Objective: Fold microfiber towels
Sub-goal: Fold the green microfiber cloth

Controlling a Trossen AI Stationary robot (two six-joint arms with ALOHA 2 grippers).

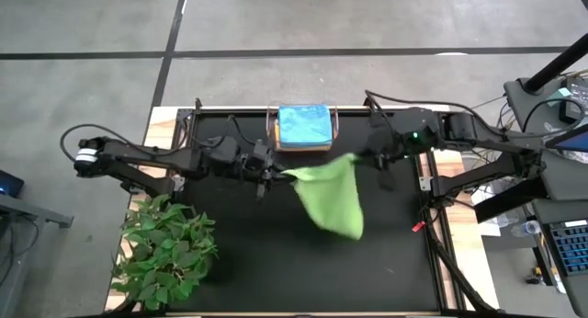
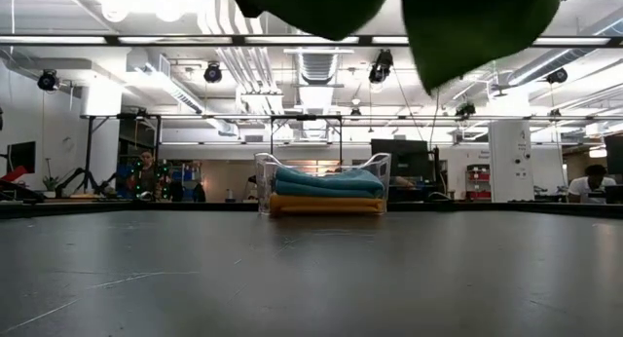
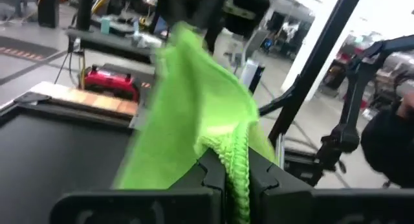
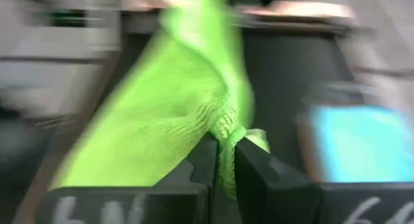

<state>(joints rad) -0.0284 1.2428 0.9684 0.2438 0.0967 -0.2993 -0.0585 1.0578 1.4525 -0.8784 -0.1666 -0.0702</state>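
1. Both grippers held the same lime-green soft microfiber towel up off the black surface, one corner each.
2. My left gripper was clenched on a bunched corner of the towel; the left wrist view showed cloth pinched between the dark fingers.
3. My right gripper was likewise clamped on a gathered corner, seen between its fingers in the right wrist view.
4. From above, the two arms met near the back middle of the surface, and the towel hung between and below them, draping toward the front right.
5. I judged it was held this way so the cloth could open out and hang flat before being laid down for a fold.
6. At the back edge, a clear plastic bin held folded towels: a light blue one on top from above, teal over yellow-orange in the low view.
7. A leafy green plant stood at the front left, well apart from the towel.
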